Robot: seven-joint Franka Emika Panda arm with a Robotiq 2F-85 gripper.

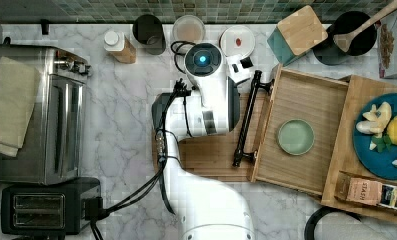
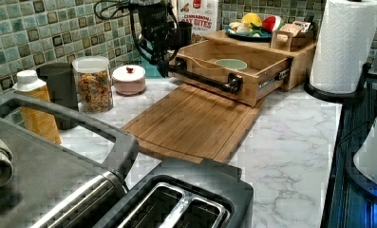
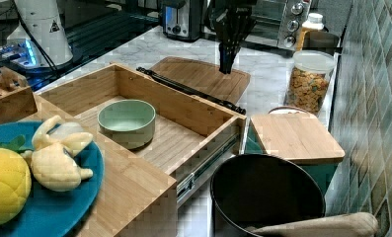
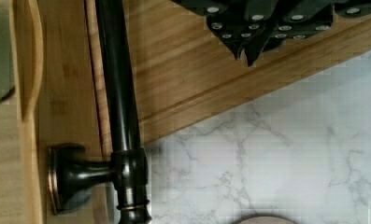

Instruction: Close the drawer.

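Handle (image 4: 122, 116) sits close under my wrist; gripper (image 4: 248, 51), fingers pressed together, hangs beside it over the board (image 3: 203, 76), placed to shove the open drawer (image 1: 306, 95) in

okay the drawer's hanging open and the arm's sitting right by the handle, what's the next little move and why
Probably ease the pincer against the black handle and push. The drawer is pulled out with a green bowl inside, and the pincer hovers just short of the bar.

The arm (image 1: 211, 100) hides the claw in the top view.
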